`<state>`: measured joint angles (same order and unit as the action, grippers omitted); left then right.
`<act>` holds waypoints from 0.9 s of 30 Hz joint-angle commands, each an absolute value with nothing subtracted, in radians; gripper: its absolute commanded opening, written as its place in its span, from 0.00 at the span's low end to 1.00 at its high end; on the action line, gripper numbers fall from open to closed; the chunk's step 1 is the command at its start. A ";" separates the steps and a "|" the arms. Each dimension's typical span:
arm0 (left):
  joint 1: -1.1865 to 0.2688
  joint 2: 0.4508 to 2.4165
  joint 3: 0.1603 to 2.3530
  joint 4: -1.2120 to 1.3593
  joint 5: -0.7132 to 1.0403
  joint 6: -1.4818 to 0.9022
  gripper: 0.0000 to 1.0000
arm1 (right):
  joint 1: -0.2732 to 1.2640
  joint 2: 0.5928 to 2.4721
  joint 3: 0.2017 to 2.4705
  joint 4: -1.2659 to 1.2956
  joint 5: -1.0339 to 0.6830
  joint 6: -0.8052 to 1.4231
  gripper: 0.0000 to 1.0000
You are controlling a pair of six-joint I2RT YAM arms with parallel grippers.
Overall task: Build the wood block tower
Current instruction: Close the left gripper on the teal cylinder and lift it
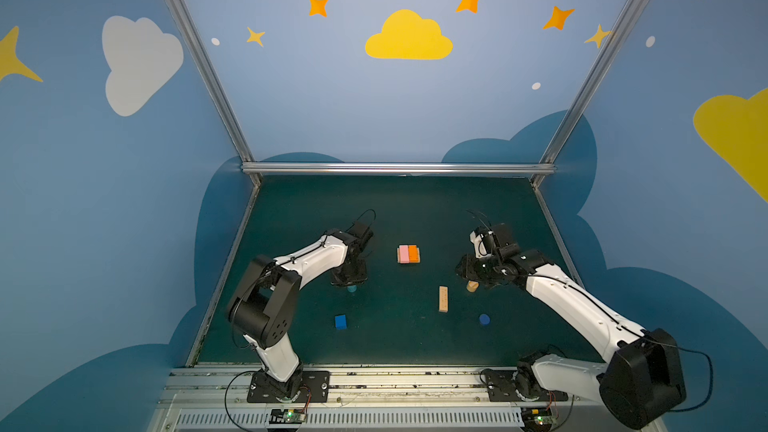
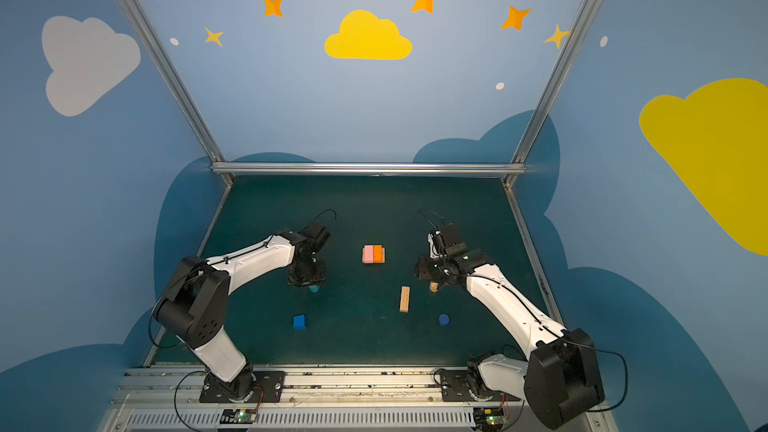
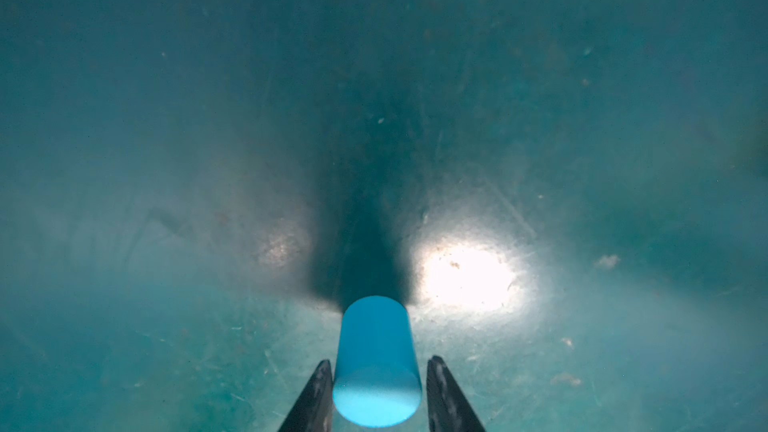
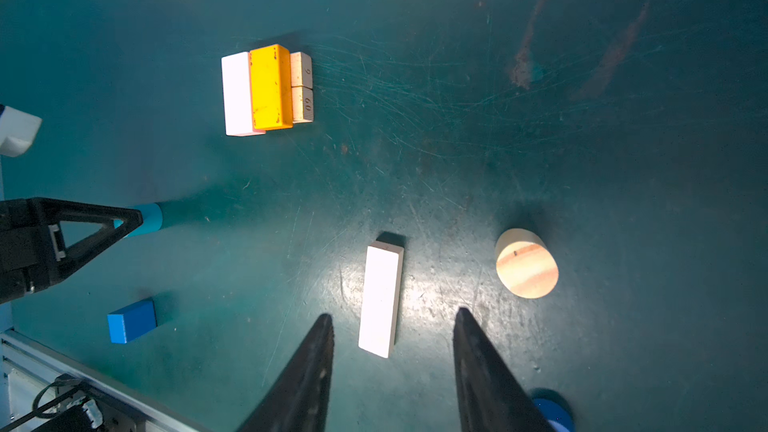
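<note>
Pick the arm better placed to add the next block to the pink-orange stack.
Left, probably. The left hand straddles the teal cylinder, one finger on each side, though a closed grip isn't clear. The right hand is open and empty, hovering over the tan bar.

one tan wood bar end [image 4: 301, 69], sticking out beneath orange rectangular block [image 4: 270, 87]: single dark stamped digit "6", lying sideways. second tan wood bar end [image 4: 303, 104], touching first, same layer: two digits, "09" or "60" by reading direction. loose tan wood bar [image 1: 443, 299] in both top views: faint dark marks, too small to read.
</note>
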<state>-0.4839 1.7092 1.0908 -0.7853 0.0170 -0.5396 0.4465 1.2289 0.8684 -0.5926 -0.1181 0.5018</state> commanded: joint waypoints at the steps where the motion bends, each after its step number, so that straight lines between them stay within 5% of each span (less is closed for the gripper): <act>1: -0.487 1.692 1.081 -0.792 0.023 -0.544 0.38 | 0.444 1.231 0.856 -0.581 -0.131 0.514 0.46; 14: -0.493 1.702 1.082 -0.792 0.023 -0.538 0.33 | 0.445 1.233 0.856 -0.580 -0.132 0.514 0.46; 27: -0.495 1.696 1.100 -0.788 0.034 -0.526 0.19 | 0.445 1.269 0.873 -0.578 -0.130 0.511 0.46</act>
